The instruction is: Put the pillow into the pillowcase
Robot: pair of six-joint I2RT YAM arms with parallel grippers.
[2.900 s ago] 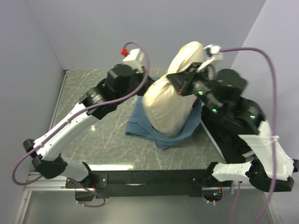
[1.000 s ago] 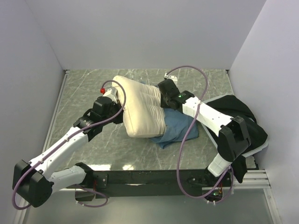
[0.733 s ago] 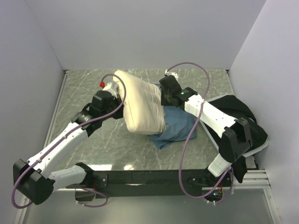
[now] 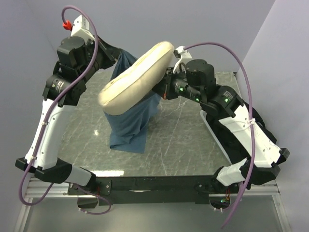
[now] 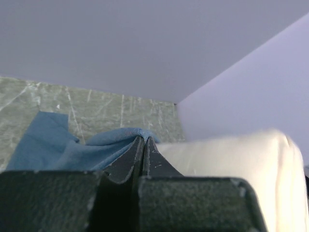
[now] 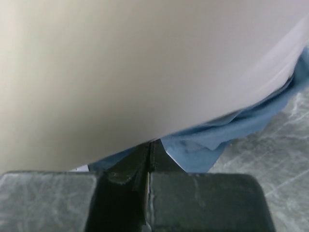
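The cream-white pillow (image 4: 137,77) is held up in the air, tilted, its high end at the right. No bear face shows. The dusty-blue pillowcase (image 4: 129,126) hangs below and behind it, with its bottom edge on the table. My left gripper (image 4: 114,57) is raised high and shut on the pillowcase's upper edge. In the left wrist view the blue cloth (image 5: 91,147) is pinched at the fingertips, and the pillow (image 5: 231,164) lies to the right. My right gripper (image 4: 161,90) is shut under the pillow's right end. In the right wrist view blue cloth (image 6: 212,137) sits at the jaw tips and the pillow (image 6: 125,63) fills the view above.
A black fabric bundle (image 4: 223,141) lies at the right edge of the table, under my right arm. The grey marble table (image 4: 178,140) is walled at the back and on both sides. Purple cables loop over both arms.
Both arms have risen from table height. The pillow and pillowcase, which lay on the table, are now lifted. The pillowcase hangs down beneath the tilted pillow.
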